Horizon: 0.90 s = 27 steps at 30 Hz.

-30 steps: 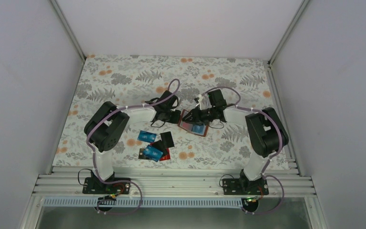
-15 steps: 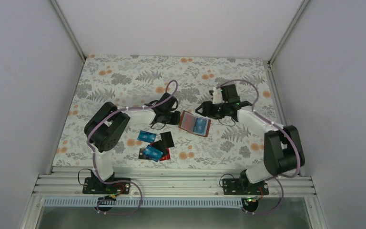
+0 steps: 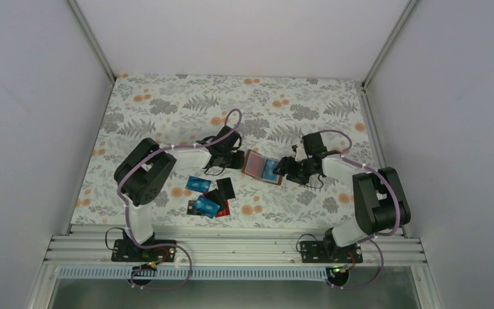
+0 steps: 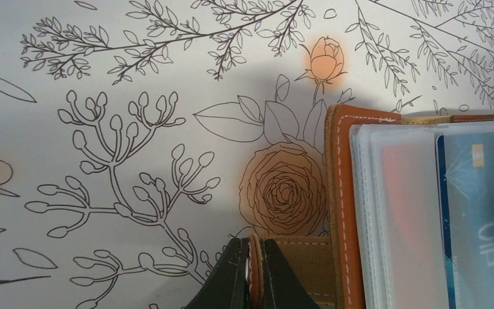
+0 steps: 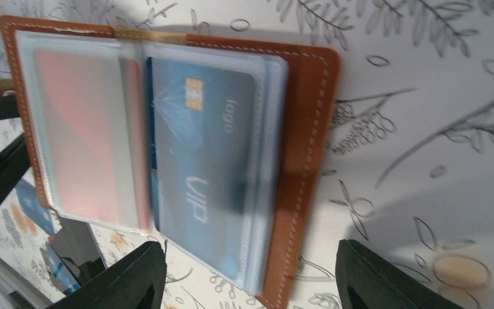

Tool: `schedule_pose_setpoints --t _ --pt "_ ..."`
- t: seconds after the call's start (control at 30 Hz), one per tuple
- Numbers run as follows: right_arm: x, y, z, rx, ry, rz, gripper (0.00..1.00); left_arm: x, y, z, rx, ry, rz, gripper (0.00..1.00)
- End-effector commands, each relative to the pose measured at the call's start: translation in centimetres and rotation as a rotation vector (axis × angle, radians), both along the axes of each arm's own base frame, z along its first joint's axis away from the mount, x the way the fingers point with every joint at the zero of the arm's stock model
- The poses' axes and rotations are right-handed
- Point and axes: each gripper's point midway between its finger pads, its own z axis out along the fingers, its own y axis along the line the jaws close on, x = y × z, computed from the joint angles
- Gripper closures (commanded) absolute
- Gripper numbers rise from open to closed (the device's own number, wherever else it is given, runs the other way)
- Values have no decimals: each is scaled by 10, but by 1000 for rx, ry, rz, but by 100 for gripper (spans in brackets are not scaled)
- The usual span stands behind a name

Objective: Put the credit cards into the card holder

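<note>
The reddish-brown card holder lies open mid-table, its clear sleeves up. A blue card and a red card sit inside the sleeves. My left gripper is shut on the holder's strap tab at its left edge. My right gripper is open and empty at the holder's right edge, its fingers spread either side of the holder's near corner. Several loose blue, black and red cards lie in a pile near the front left.
The floral cloth covers the table. White walls stand on three sides. An aluminium rail runs along the near edge with both arm bases on it.
My right arm swung away to the right of the holder, then came back down to its right edge. The left gripper stayed on the strap.
</note>
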Motion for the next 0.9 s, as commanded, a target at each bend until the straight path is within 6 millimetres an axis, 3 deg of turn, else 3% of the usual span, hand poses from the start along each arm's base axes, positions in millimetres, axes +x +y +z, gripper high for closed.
schedule_pose_setpoints --t 0.0,0.2,0.57,0.87 --pt "2 12 -6 67 7 19 32 -19 9 -24 75 74 -2 98" --pt "4 19 -8 128 4 25 34 -21 7 -24 78 74 -9 98" --pt "17 41 58 312 -159 82 38 -23 6 -27 86 74 -13 98" --pt "16 56 71 414 -180 133 39 -21 3 -28 87 72 -17 98"
